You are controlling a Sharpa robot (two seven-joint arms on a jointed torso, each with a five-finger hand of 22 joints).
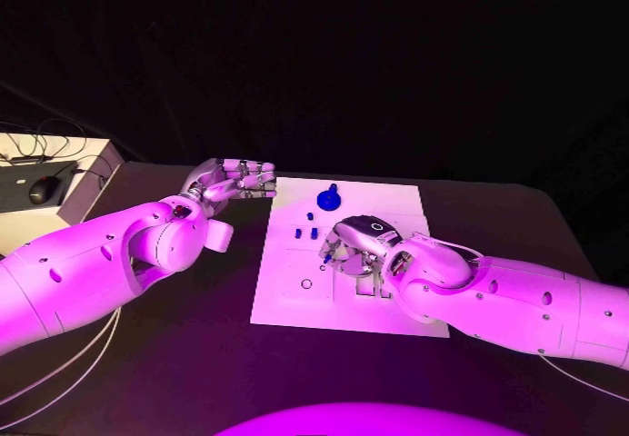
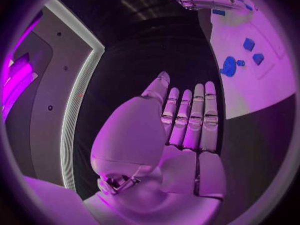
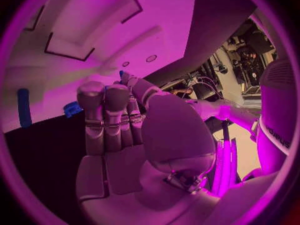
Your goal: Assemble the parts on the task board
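The black bench (image 1: 196, 363) carries the white task board (image 1: 394, 309) at its middle, with shallow recesses cut into it. A round blue part (image 1: 329, 195) sits near the board's far edge, smaller blue parts (image 1: 304, 233) just nearer. The right hand (image 1: 356, 247) hovers over the board's centre, fingers curled, pinching a small blue part (image 1: 326, 258). The left hand (image 1: 234, 179), off the board's far left corner, holds nothing, fingers straight and side by side.
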